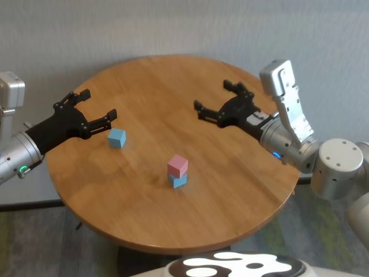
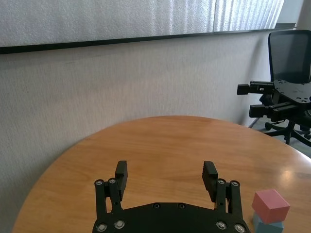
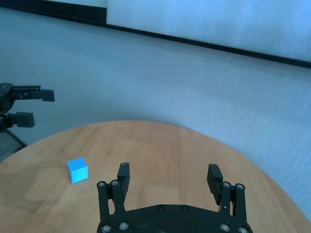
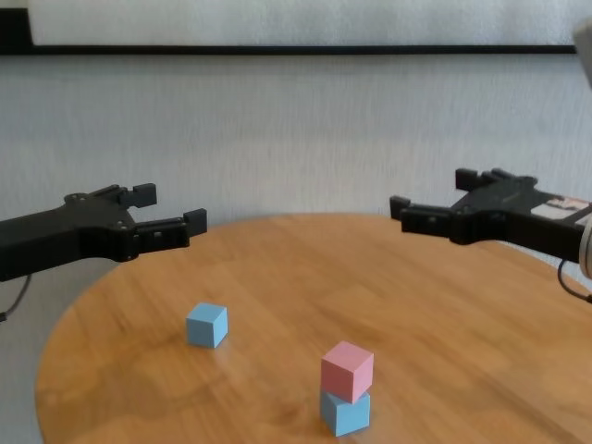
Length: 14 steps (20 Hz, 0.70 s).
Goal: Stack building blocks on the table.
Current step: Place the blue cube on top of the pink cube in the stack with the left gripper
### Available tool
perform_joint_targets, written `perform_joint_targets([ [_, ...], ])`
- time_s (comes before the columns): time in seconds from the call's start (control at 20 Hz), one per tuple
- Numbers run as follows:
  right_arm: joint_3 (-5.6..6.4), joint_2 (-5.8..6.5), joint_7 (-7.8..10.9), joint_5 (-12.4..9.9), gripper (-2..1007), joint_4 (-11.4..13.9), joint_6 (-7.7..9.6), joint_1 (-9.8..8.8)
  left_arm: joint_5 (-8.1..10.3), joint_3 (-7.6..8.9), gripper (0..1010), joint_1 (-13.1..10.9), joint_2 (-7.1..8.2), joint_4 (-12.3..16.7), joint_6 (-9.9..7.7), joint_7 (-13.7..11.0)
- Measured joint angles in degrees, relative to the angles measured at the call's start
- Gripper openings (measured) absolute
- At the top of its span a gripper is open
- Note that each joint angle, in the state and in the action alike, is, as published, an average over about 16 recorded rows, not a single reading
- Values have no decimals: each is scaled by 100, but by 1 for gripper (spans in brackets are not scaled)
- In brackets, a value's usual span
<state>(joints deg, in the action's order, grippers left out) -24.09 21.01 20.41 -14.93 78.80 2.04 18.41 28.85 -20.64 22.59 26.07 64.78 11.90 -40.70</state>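
A pink block [image 1: 177, 165] [image 4: 347, 369] [image 2: 270, 205] sits on top of a light blue block [image 1: 178, 180] [image 4: 345, 412] [image 2: 266, 227] near the middle front of the round wooden table [image 1: 155, 86]. A second light blue block [image 1: 117, 138] [image 4: 206, 325] [image 3: 77, 170] lies alone to the left. My left gripper [image 1: 99, 105] [image 4: 169, 208] [image 2: 166, 177] hovers open and empty above the table's left edge, just left of the lone block. Over the right half of the table my right gripper [image 1: 214, 98] [image 4: 427, 194] [image 3: 170, 177] is raised, open and empty.
A pale wall stands behind the table. An office chair [image 2: 290, 58] is off to the side. Bare wood lies between the lone block and the two-block stack.
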Motion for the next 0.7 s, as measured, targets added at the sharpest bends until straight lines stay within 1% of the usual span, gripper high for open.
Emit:
perform_joint_targets([
  [0.2, 239, -143, -372, 76, 1005, -14, -145, -68, 0, 0, 1000, 0, 0, 0, 0, 0],
  [0.35, 389, -243, -564, 108, 1005, -22, -167, -115, 0, 0, 1000, 0, 0, 0, 0, 0],
  [0.5, 513, -325, -709, 128, 1005, -20, -158, -170, 0, 0, 1000, 0, 0, 0, 0, 0],
  [0.7, 640, -398, -826, 162, 1005, -16, -146, -254, 0, 0, 1000, 0, 0, 0, 0, 0],
])
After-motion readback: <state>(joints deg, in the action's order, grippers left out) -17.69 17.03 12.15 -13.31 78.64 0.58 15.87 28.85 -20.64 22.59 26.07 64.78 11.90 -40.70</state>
